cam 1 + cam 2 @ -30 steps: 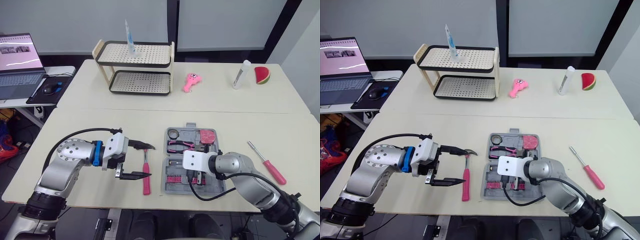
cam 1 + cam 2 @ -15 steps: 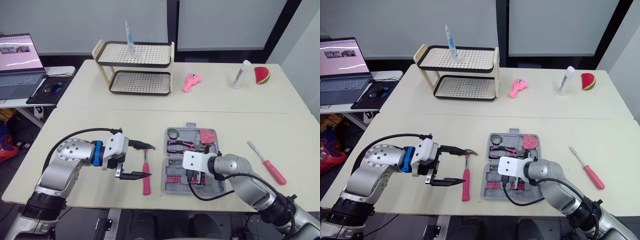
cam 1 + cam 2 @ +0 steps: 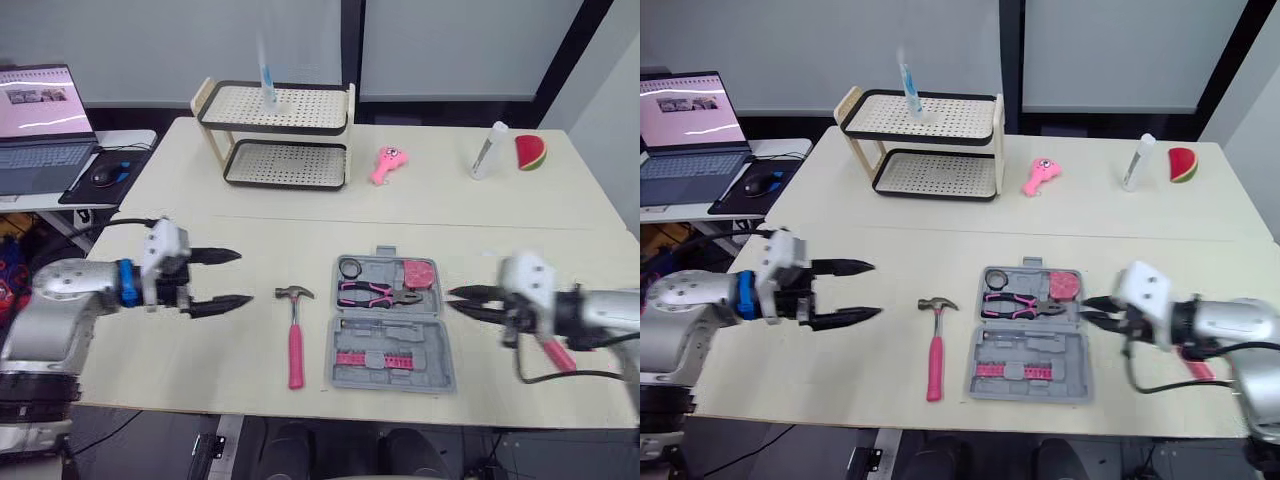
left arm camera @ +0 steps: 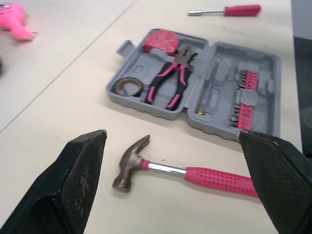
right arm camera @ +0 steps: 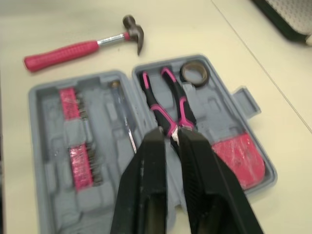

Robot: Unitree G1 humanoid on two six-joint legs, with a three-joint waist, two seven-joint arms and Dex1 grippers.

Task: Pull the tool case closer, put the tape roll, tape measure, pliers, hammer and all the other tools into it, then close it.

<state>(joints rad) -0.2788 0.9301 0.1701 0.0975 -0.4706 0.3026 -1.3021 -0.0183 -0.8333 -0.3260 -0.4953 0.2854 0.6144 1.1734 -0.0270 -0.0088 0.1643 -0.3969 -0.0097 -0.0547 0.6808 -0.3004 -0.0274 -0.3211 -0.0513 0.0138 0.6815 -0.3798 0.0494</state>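
Midway through packing | left gripper (image 3: 244,277) gapes wide, empty, hammer (image 3: 294,335) just beyond its fingertips | right gripper (image 3: 450,298) open just a slit, empty, tips beside case (image 3: 420,340) | tape roll (image 3: 347,267), tape measure (image 3: 415,272), pliers (image 3: 372,291) stowed | hammer, screwdriver (image 4: 229,9) left out; case not yet closed

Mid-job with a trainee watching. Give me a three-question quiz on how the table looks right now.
1. True or false: the hammer with the pink handle lies inside the open grey plastic tool case.
2. In the case, what lies in front of the dark tape roll and the pink tape measure? A) black-and-pink pliers B) a spanner C) the hammer
3. How do the left gripper jaws stand?
Key: 1 false, it lies on the beige table beside the case; 2 A; 3 open, holding nothing.
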